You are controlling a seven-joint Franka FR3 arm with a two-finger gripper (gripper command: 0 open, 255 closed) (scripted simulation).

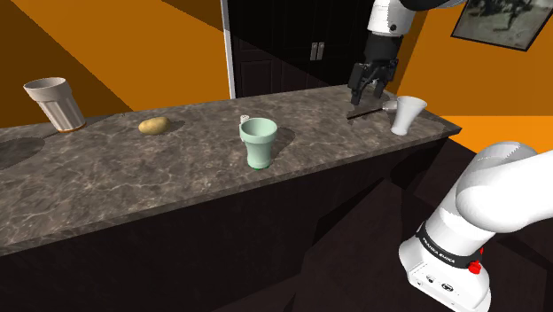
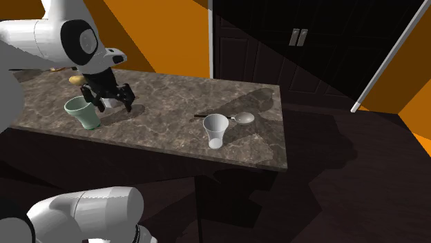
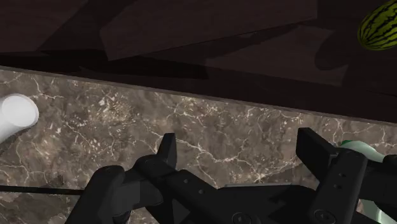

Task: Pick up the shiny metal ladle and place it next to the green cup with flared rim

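Silvery at the bowl and dark along its thin handle, the ladle point(image 2: 243, 119) lies flat on the marbled worktop point(image 1: 177, 186), just beside the white cup point(image 1: 408, 113) and well apart from the green cup point(image 1: 259, 142). The black hand point(image 1: 370, 81) hangs above the worktop with its fingers spread and nothing between them. The ladle looks stiff, light and slippery, and probably bowl-heavy, so the likeliest hold is across the handle towards the bowl end, clear of the white cup, closing low enough to catch so flat a thing.
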